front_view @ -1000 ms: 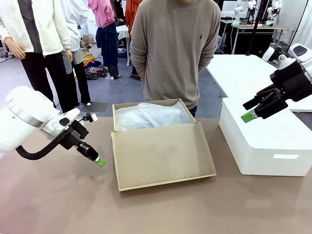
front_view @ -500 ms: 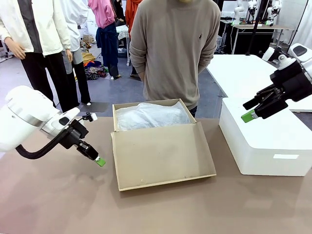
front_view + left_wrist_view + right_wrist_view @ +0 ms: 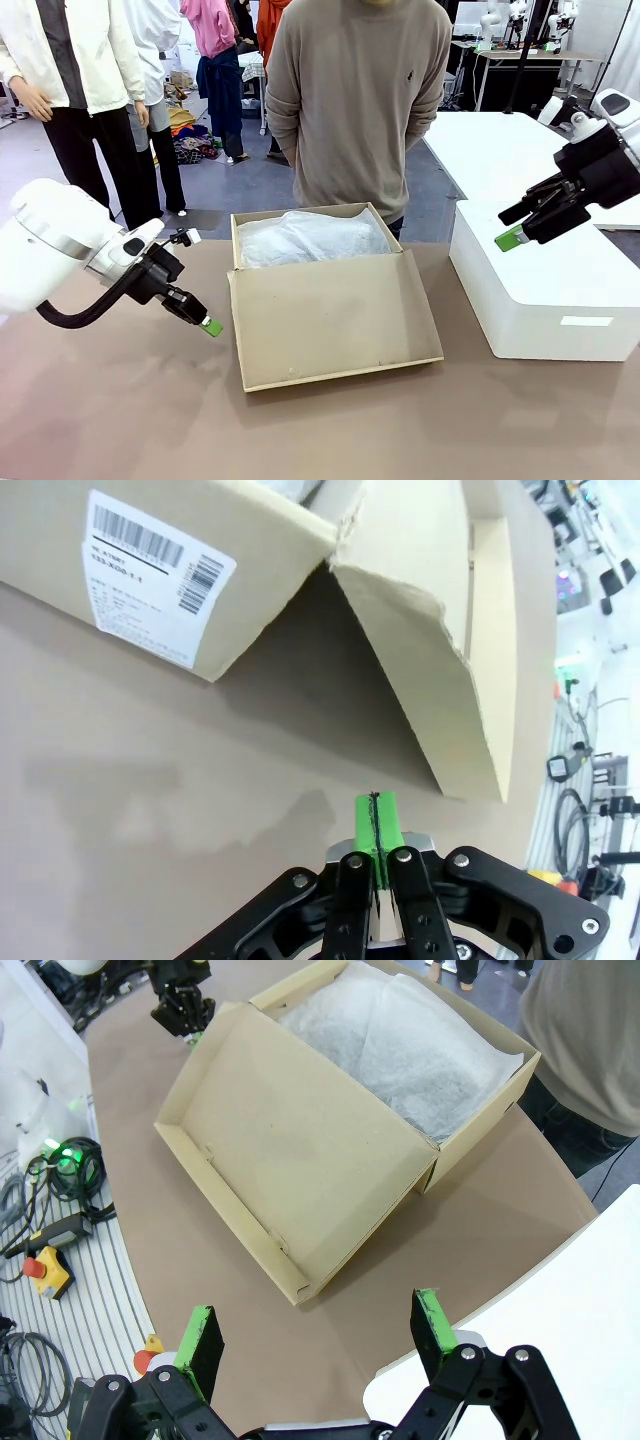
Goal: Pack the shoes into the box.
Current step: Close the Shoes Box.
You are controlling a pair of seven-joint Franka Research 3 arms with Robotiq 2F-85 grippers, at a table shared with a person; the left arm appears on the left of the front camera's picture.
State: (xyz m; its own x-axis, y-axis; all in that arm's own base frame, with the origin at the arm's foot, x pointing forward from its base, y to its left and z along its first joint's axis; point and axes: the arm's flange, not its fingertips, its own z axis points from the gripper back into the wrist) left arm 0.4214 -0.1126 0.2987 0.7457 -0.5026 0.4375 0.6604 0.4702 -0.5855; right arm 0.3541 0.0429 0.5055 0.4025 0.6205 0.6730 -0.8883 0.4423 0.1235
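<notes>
Cardboard shoebox (image 3: 330, 300) centre frame, flap down, tissue inside. Left gripper (image 3: 210, 326) closed, empty, beside flap; right gripper (image 3: 515, 232) open, far right.

The left claw (image 3: 376, 820) rises from the bottom edge with its green pads (image 3: 365, 825) pressed flat together, nothing between them. It hangs above the brown desk (image 3: 150, 790), pointing toward the box (image 3: 270, 550). A white barcode label (image 3: 150, 575) sits on the box's side wall, and its flap lid (image 3: 440, 650) slopes down to the desk.
</notes>
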